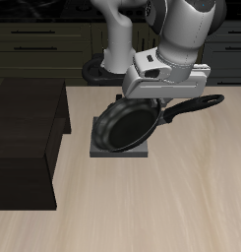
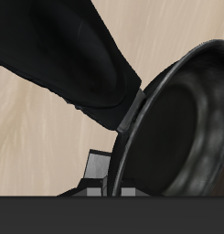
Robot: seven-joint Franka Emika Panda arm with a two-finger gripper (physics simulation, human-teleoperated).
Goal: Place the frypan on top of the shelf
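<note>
Exterior view shows my jaws closed on the tilted frypan (image 1: 127,126), lifted above the burner plate (image 1: 122,151), with the shelf (image 1: 29,138) waiting toward nine o'clock.

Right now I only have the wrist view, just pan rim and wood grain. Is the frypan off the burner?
Observer: The frypan hangs steeply tilted from the gripper, which holds it by the rim, above the grey burner plate. I can't tell whether its low rim clears the plate.
Operator: Where's the shelf?
Observer: The shelf stands beside the plate, with a gap between them. The pan isn't over it yet.
</note>
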